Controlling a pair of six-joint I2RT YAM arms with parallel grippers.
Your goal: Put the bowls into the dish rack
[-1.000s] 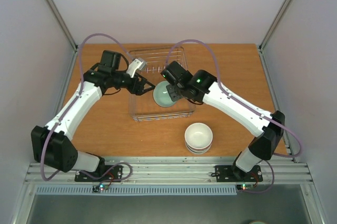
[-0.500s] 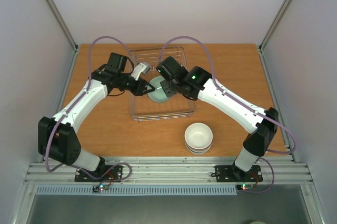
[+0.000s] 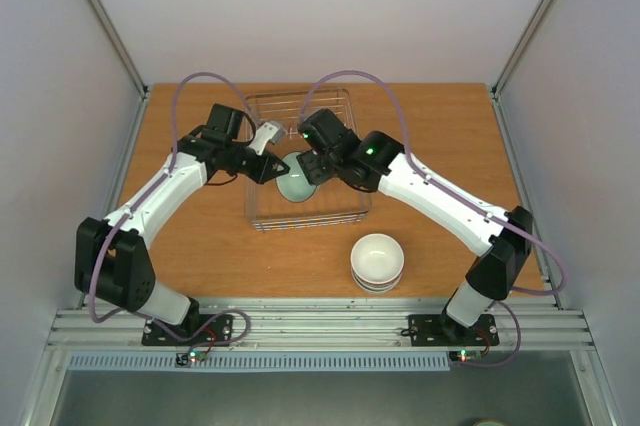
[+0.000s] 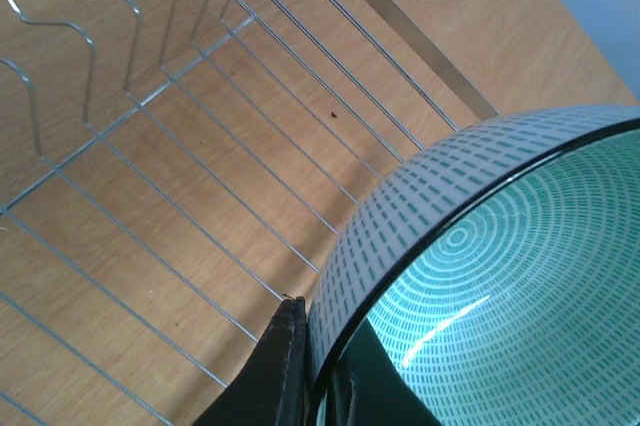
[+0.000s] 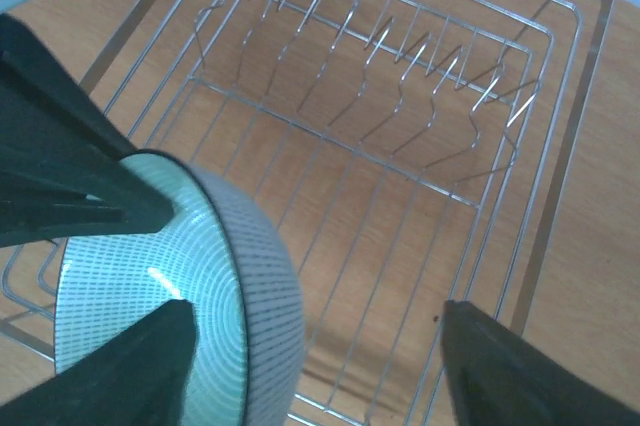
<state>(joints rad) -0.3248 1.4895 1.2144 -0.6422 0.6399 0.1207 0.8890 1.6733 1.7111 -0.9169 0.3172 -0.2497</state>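
Observation:
A pale blue-green bowl [image 3: 296,184] with fine dashed rings hangs tilted on edge over the floor of the wire dish rack [image 3: 345,208]. My left gripper [image 3: 275,168] is shut on the bowl's rim. In the left wrist view, one finger of this gripper [image 4: 325,331] lies outside the bowl [image 4: 500,276] and one inside. My right gripper [image 3: 312,168] is open. In the right wrist view the right gripper [image 5: 318,308] loosely straddles the bowl's wall [image 5: 255,276], with its right finger well clear of it. The left gripper's fingers [image 5: 70,186] show there at the left.
A stack of white and cream bowls [image 3: 377,259] stands on the wooden table [image 3: 450,126], in front of the rack's right corner. Zigzag divider wires [image 5: 400,56] run along the rack's far side. Metal frame posts [image 3: 110,36] rise at the table's back corners.
My left gripper has closed on the bowl's rim and my right gripper has opened and let it go. Before that, the bowl moved back and left, deeper over the rack.

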